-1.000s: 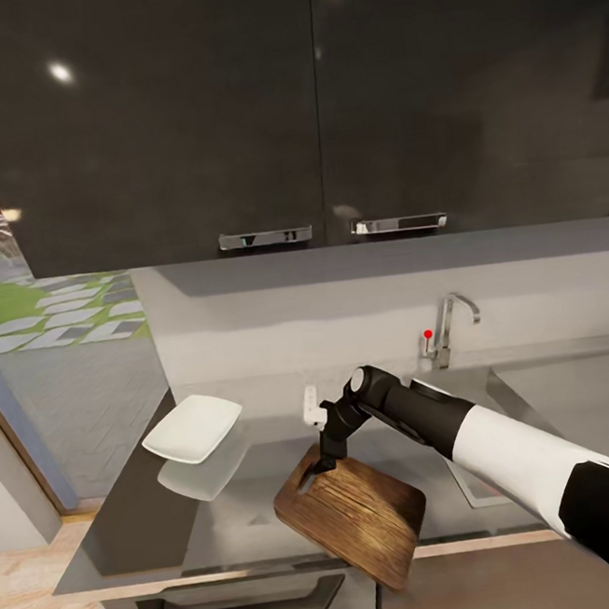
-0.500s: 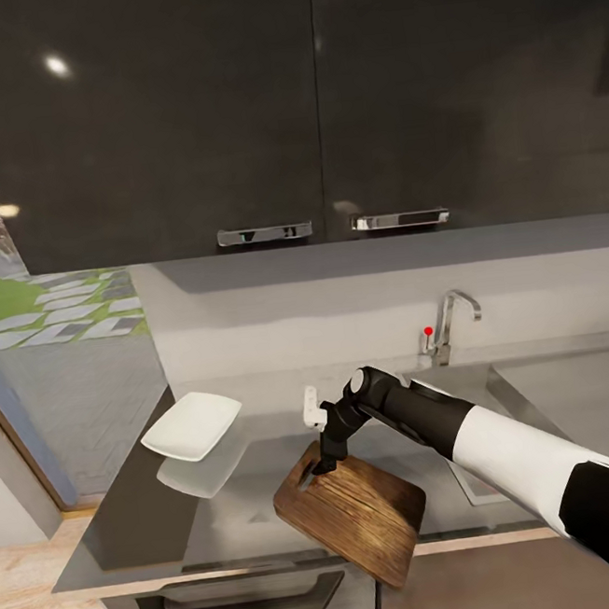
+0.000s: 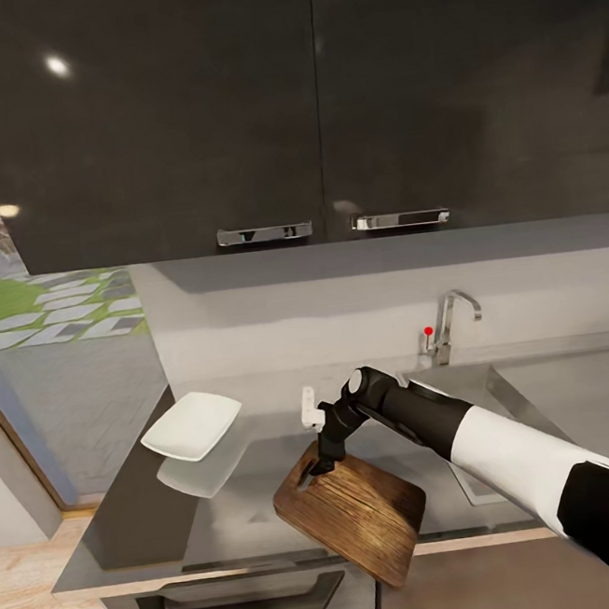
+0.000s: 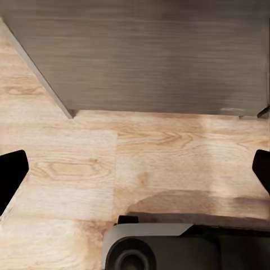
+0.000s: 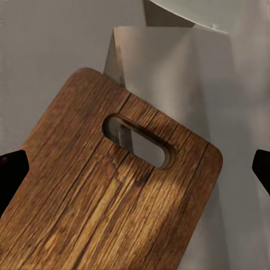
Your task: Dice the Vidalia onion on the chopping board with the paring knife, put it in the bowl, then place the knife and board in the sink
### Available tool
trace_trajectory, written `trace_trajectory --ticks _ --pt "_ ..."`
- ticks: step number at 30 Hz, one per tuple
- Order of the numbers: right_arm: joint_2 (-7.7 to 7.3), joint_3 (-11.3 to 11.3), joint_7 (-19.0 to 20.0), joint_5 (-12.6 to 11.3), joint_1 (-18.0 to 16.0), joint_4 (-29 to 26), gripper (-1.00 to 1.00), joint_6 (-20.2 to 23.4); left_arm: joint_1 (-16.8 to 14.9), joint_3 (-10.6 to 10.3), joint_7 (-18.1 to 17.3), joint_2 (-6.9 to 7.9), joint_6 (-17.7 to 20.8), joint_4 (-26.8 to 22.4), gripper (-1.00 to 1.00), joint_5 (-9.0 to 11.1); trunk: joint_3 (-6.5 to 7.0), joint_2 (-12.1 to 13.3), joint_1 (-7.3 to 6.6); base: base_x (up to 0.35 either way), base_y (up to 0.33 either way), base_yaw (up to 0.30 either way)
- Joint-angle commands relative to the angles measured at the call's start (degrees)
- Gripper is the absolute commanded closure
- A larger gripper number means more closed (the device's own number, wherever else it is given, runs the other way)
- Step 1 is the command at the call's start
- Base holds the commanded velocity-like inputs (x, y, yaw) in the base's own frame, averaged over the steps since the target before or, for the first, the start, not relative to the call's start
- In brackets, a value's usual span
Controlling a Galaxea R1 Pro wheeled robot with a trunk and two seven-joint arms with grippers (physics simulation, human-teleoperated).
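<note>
right gripper (image 3: 318,462): mine — jaws spread, holding nothing, over the slot end
chopping board (image 3: 357,515): long axis runs from gripper toward counter edge
nearer arm: right

dark brown wood-grain chopping board (image 3: 357,515), white bowl (image 3: 193,426), glossy grey countertop (image 3: 131,524).

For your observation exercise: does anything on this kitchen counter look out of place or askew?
Yes. The chopping board lies askew, turned diagonally, with one corner jutting past the countertop's front edge. The right gripper hovers open above its handle slot. The bowl sits squarely.
</note>
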Motion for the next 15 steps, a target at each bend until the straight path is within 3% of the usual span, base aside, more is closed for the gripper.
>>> trace_trajectory --ticks 1,11,15 --pt "-0.03 0.0 0.2 0.4 -0.1 -0.2 -1.00 0.2 0.0 0.3 0.1 -0.03 -5.3 -0.6 -1.00 0.0 -0.09 -0.1 0.03 0.000 0.000 0.000" --pt "-0.06 0.0 0.2 0.4 -0.1 -0.1 -1.00 0.2 0.1 0.3 0.2 -0.02 -12.2 -0.8 -1.00 0.0 -0.09 -0.1 0.03 0.000 0.000 0.000" --pt "-0.11 0.0 0.2 0.4 -0.1 -0.1 -1.00 0.2 0.1 0.2 0.2 -0.83 -20.7 2.2 -1.00 0.0 -0.09 -0.1 0.03 0.000 0.000 0.000"
